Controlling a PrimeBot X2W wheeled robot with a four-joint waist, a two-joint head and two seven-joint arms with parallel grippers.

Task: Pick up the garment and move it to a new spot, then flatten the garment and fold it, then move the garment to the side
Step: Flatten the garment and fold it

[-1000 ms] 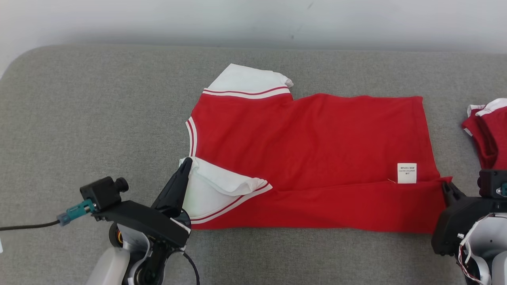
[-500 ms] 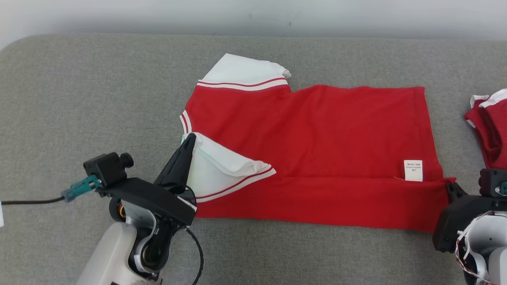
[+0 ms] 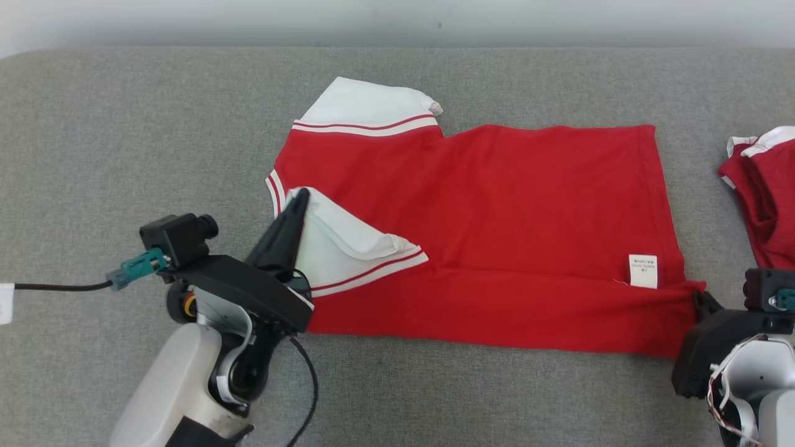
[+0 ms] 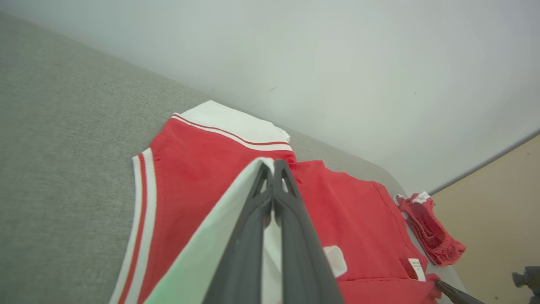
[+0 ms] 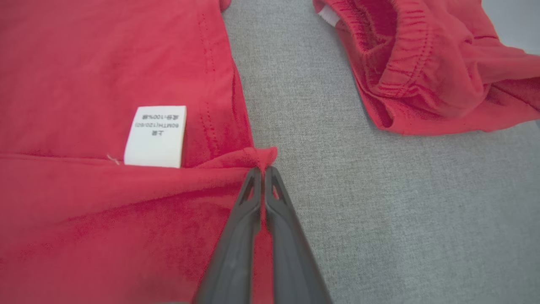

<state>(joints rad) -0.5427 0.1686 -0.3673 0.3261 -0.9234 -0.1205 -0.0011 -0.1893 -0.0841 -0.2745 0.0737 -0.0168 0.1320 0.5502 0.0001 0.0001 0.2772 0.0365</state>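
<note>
The garment is spread across the middle of the head view on the grey surface. Its lower strip is folded up over the body along a crease that runs left to right. The left tool, at the lower left of that view, is clenched on the edge of the near white sleeve. That sleeve is lifted and doubled over onto the red cloth, and in the left wrist view white fabric is seen pinched between the closed fingers. The right tool, at the lower right, is clenched on the garment's lower right corner. The hem is bunched at its fingertips, just right of the white label. The far sleeve lies flat at the upper middle. A second red piece of clothing is crumpled at the right edge, apart from the garment.
</note>
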